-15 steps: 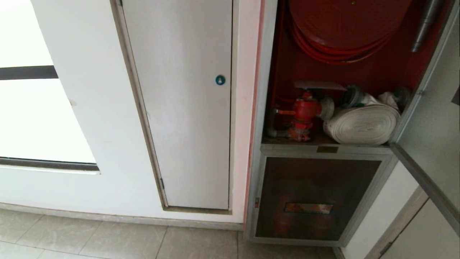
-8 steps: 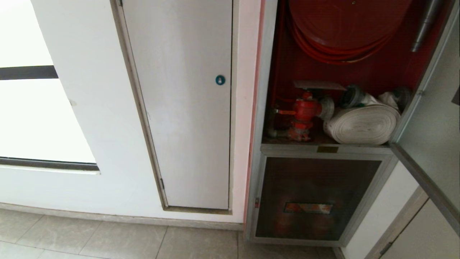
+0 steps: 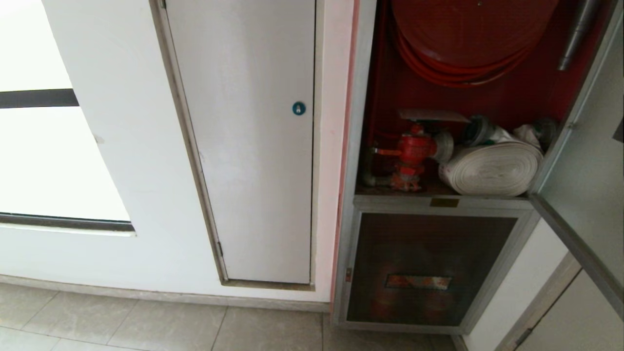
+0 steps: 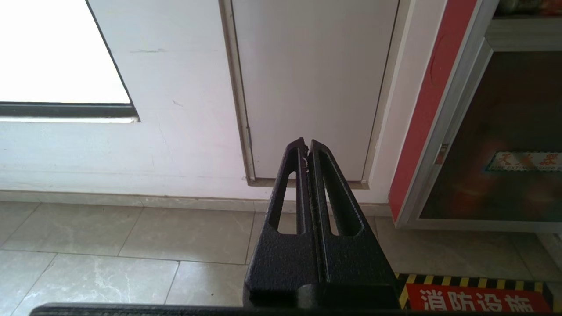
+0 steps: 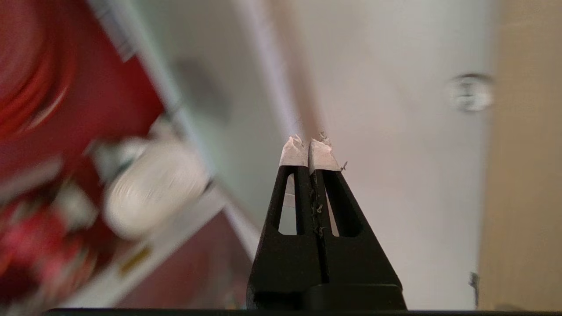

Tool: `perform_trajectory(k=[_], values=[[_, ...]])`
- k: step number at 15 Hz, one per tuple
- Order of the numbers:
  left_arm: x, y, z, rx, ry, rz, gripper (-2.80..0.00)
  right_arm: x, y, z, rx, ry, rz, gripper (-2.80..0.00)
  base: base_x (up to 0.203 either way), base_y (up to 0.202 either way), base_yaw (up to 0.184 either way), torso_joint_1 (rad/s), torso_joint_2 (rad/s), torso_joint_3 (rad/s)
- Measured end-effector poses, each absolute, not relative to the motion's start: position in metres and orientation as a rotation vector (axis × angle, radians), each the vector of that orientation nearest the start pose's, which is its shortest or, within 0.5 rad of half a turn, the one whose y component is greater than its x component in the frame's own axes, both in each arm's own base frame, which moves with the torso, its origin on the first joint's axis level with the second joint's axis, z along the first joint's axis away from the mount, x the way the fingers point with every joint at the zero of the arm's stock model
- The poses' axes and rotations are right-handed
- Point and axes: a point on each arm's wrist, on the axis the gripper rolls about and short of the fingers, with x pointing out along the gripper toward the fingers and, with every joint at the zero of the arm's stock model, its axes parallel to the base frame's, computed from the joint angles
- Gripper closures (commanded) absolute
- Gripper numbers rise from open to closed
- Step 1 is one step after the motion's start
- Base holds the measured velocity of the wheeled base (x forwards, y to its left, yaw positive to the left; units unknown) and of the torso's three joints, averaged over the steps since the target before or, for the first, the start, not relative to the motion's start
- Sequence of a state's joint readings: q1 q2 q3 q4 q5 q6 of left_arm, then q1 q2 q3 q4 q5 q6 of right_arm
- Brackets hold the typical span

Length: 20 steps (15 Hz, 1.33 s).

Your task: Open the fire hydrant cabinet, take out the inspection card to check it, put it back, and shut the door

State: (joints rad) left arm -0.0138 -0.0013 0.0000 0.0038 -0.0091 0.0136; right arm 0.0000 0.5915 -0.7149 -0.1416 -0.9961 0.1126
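1. Fire hydrant cabinet (image 3: 352, 146) stands open at the right of the head view, its red inside showing a coiled red hose (image 3: 458, 53), a red valve (image 3: 412, 151) and a rolled white hose (image 3: 492, 168).
2. Its door (image 3: 585, 161) is swung out to the right.
3. The inspection card (image 3: 431, 115) lies flat just above the valve.
4. The left gripper (image 4: 307, 147), fingers pressed together and empty, points at the floor near a white door (image 4: 314, 79).
5. The right gripper (image 5: 309, 147), also closed on nothing, faces the pale door panel beside the blurred cabinet interior.
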Motion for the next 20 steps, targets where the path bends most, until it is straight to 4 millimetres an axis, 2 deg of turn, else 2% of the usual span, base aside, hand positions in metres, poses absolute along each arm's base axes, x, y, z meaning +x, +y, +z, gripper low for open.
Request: perform_trajectory(k=[3,6,9,12,15,18,20], values=[[-0.023,0.000,0.075,0.013,0.002,-0.023,0.00,0.010,-0.020,0.291,0.248,-0.326,-1.081,0.00,0.000,0.000,0.000,0.000,0.00,0.000],[-0.023,0.000,0.075,0.014,0.002,-0.023,0.00,0.007,-0.021,0.292,0.232,-0.356,-1.216,0.00,0.000,0.000,0.000,0.000,0.00,0.000],[-0.023,0.000,0.075,0.014,0.002,-0.023,0.00,0.001,-0.021,0.317,0.239,-0.456,-1.332,0.00,0.000,0.000,0.000,0.000,0.00,0.000],[-0.023,0.000,0.075,0.013,0.002,-0.023,0.00,0.015,-0.026,0.338,0.244,-0.498,-1.363,0.00,0.000,0.000,0.000,0.000,0.00,0.000],[-0.023,0.000,0.075,0.013,0.002,-0.023,0.00,0.033,-0.033,0.351,0.236,-0.487,-1.360,0.00,0.000,0.000,0.000,0.000,0.00,0.000],[-0.023,0.000,0.075,0.014,0.002,-0.023,0.00,0.055,-0.041,0.353,0.213,-0.435,-1.361,0.00,0.000,0.000,0.000,0.000,0.00,0.000],[-0.023,0.000,0.075,0.014,0.003,-0.023,0.00,0.063,-0.050,0.352,0.189,-0.416,-1.423,0.00,0.000,0.000,0.000,0.000,0.00,0.000]])
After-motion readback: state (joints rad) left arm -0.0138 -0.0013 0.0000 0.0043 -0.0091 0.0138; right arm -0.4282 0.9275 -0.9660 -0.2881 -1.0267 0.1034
